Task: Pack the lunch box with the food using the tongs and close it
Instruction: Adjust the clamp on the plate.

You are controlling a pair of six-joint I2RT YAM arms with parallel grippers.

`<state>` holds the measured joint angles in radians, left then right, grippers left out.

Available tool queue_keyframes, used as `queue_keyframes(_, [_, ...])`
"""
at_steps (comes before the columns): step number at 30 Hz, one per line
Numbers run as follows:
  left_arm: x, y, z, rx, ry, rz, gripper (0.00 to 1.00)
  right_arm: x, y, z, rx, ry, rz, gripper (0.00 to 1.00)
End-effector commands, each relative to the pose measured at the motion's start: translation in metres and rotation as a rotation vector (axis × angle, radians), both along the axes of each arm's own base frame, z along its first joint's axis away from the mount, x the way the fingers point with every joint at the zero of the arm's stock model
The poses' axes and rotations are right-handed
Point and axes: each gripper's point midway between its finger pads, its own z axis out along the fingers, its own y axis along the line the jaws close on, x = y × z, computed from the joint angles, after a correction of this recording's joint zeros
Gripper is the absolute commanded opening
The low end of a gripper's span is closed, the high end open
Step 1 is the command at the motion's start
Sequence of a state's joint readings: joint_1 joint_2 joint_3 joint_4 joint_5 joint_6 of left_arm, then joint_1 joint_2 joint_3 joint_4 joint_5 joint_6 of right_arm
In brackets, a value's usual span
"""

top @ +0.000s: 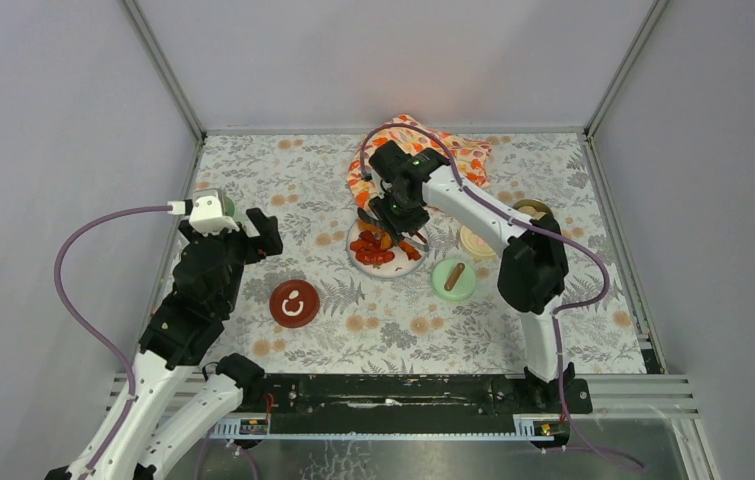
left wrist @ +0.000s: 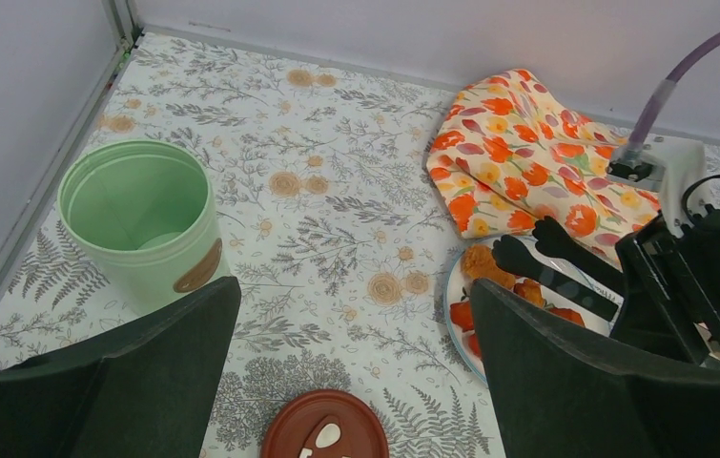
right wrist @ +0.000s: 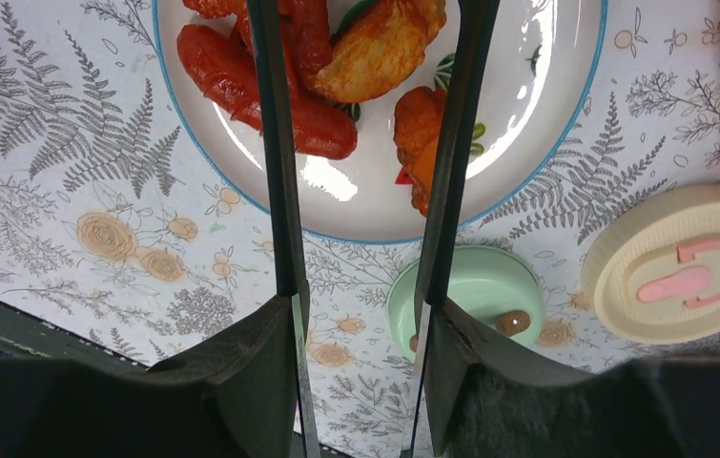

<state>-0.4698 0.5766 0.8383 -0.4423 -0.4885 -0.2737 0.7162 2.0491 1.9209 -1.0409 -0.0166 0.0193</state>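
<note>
Slim dark tongs (right wrist: pixel 276 153) run from my right gripper (right wrist: pixel 360 324), which is part open on their two arms. The arms stand apart over the white plate (right wrist: pixel 537 134), with orange-red and golden fried food (right wrist: pixel 375 52) between and beside them. From above, the right gripper (top: pixel 395 203) hangs over that plate (top: pixel 409 268). My left gripper (left wrist: pixel 356 305) is open and holds nothing. It sits just right of the lunch box's tall mint-green pot (left wrist: pixel 136 221), which stands uncovered. The tongs' tips (left wrist: pixel 520 256) are above the food (left wrist: pixel 483 261).
A dark red lid (top: pixel 294 303) lies in front of the left gripper. A green lid (right wrist: pixel 480 291) and a cream lid (right wrist: pixel 680 277) lie right of the plate. An orange flowered cloth (left wrist: pixel 518 153) is bunched behind the plate. Grey walls close the table.
</note>
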Motion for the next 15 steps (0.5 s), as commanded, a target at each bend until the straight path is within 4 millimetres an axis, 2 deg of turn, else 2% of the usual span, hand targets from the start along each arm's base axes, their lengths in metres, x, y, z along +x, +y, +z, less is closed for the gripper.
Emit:
queue_keyframes(1, [0.005, -0.002, 0.011, -0.025, -0.046, -0.003, 0.98, 0.014, 0.009, 0.006, 0.006, -0.048, 0.053, 0.52])
queue_keyframes(15, [0.004, -0.001, 0.012, -0.027, -0.05, -0.004, 0.98, 0.023, 0.021, -0.028, -0.019, -0.003, 0.073, 0.51])
